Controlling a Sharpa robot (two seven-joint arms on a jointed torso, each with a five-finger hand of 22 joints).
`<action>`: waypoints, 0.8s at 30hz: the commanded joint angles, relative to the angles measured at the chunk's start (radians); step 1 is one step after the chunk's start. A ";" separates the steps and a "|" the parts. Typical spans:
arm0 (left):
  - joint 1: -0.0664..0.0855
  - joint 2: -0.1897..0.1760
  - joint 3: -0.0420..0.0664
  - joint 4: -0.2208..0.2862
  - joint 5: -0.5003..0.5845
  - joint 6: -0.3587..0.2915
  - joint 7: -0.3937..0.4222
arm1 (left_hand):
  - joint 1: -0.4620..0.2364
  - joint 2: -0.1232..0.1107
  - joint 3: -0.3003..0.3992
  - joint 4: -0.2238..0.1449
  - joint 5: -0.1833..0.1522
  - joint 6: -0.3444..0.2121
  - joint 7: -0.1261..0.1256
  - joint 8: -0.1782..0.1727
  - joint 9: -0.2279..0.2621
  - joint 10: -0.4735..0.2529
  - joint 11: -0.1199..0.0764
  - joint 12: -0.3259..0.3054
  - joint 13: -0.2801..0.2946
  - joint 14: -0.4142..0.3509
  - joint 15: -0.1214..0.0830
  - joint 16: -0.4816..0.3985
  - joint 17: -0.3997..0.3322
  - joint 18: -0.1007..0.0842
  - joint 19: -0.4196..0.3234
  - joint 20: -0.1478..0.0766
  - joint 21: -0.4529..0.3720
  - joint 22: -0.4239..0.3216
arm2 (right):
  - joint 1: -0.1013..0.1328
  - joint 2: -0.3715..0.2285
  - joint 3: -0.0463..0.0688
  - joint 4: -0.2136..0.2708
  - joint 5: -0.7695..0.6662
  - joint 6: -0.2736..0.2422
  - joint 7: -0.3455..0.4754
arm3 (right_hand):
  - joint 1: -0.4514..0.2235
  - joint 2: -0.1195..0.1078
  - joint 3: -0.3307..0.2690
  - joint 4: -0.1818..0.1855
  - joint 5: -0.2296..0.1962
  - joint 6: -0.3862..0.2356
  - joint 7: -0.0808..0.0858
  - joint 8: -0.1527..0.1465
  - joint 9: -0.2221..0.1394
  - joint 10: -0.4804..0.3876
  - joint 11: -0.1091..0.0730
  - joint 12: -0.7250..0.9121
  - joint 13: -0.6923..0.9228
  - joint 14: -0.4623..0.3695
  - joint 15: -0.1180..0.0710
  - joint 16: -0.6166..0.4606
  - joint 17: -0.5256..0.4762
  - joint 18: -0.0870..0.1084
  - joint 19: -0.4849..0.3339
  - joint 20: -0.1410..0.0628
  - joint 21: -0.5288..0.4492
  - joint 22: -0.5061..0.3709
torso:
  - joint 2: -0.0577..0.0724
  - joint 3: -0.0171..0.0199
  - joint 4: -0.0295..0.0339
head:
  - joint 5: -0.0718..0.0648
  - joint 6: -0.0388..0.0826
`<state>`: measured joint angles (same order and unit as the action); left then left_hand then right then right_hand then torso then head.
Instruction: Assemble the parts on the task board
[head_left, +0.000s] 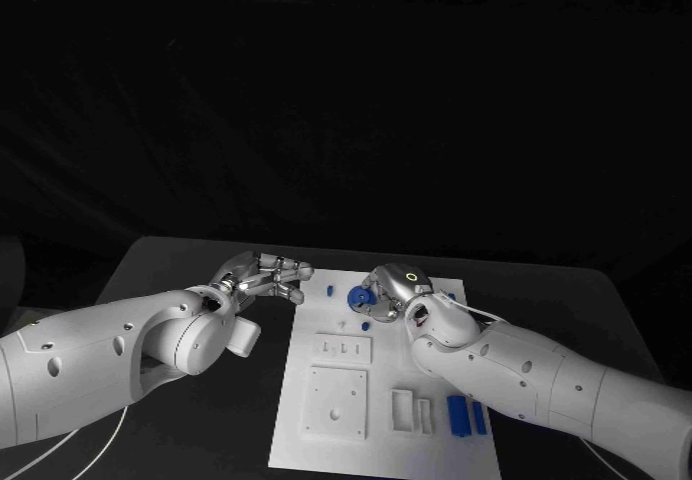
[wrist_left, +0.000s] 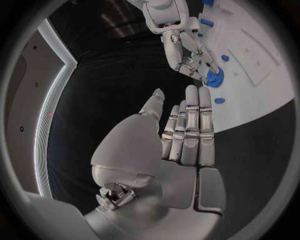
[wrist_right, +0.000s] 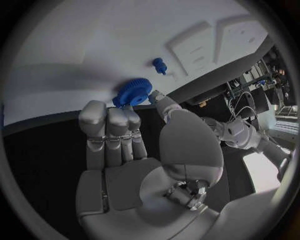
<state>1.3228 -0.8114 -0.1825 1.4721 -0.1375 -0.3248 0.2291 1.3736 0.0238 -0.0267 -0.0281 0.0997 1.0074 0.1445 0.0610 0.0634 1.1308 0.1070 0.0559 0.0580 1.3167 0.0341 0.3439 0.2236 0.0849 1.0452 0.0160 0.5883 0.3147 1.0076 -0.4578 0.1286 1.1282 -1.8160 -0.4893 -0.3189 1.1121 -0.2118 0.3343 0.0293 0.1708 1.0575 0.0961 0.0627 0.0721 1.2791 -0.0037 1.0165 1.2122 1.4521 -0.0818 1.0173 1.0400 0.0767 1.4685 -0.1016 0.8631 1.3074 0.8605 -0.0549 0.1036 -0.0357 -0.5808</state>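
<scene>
Sitting at the far end of the white task board (head_left: 325, 440), a blue gear (wrist_right: 132, 91) is pinched at the fingertips of the right hand (head_left: 392, 291), just over the board. A small blue peg (wrist_right: 159, 64) lies on the board near the gear. Two long blue parts (head_left: 466, 415) lie side by side at the board's near right. The left hand (head_left: 264, 277) hovers over the black bench (head_left: 188, 262) beside the board's far left corner, its fingers straight and close together, holding nothing.
</scene>
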 joint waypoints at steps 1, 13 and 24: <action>0.001 0.002 0.001 0.001 0.003 0.014 0.003 | -0.007 0.004 0.000 -0.002 0.004 -0.005 0.001 0.003 0.002 -0.008 0.000 0.003 0.001 -0.007 0.000 0.001 -0.001 -0.001 -0.005 0.001 0.004 -0.001 | -0.001 -0.003 -0.001 0.000 0.012 0.030 0.007 | -0.004 -0.001 0.001 0.006 0.009 0.001 -0.002 0.001 0.002 -0.004 -0.002 0.000 0.001 0.001 0.006 -0.001 0.002 0.005 0.059 0.006 -0.001 0.110 | 0.000 -0.0001 -0.0009 | 0.000 0.001; 0.001 -0.004 0.001 0.003 0.003 0.012 0.003 | -0.006 0.004 0.002 -0.003 0.005 -0.006 0.001 0.003 0.002 -0.009 0.000 0.003 0.002 -0.007 0.000 0.000 -0.001 -0.001 -0.006 0.001 0.005 -0.002 | -0.010 -0.043 -0.001 0.024 0.037 0.037 0.010 | -0.020 0.006 0.017 0.011 0.032 0.011 -0.005 0.001 0.002 0.002 -0.005 0.010 0.007 0.002 0.004 0.005 0.008 0.004 0.059 0.004 0.009 0.112 | 0.000 0.0011 -0.0025 | 0.000 -0.002; 0.001 -0.011 0.001 0.005 0.003 0.009 0.003 | -0.006 0.004 0.002 -0.003 0.005 -0.006 0.001 0.003 0.002 -0.009 0.000 0.003 0.002 -0.007 0.000 0.000 -0.001 -0.001 -0.006 0.001 0.005 -0.002 | -0.021 -0.090 0.001 0.058 0.056 -0.023 0.001 | -0.031 0.005 0.033 0.014 0.047 0.024 -0.009 0.001 0.003 0.005 -0.007 0.013 0.010 0.002 0.002 0.008 0.011 0.004 0.060 0.002 0.012 0.112 | -0.001 0.0021 -0.0036 | -0.001 0.000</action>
<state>1.3227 -0.8223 -0.1825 1.4737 -0.1375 -0.3250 0.2274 1.3736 0.0237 -0.0267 -0.0281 0.0997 1.0074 0.1446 0.0610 0.0634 1.1308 0.1070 0.0559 0.0580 1.3167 0.0341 0.3439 0.2237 0.0849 1.0453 0.0160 0.5883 0.3140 0.9868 -0.5450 0.1287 1.1810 -1.7717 -0.4827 -0.3160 1.0906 -0.2064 0.3637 0.0443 0.2170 1.0770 0.0878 0.0627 0.0750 1.2832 -0.0074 1.0254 1.2209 1.4522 -0.0817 1.0221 1.0495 0.0764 1.4685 -0.1017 0.8712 1.3073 0.8604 -0.0534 0.1004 -0.0367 -0.5818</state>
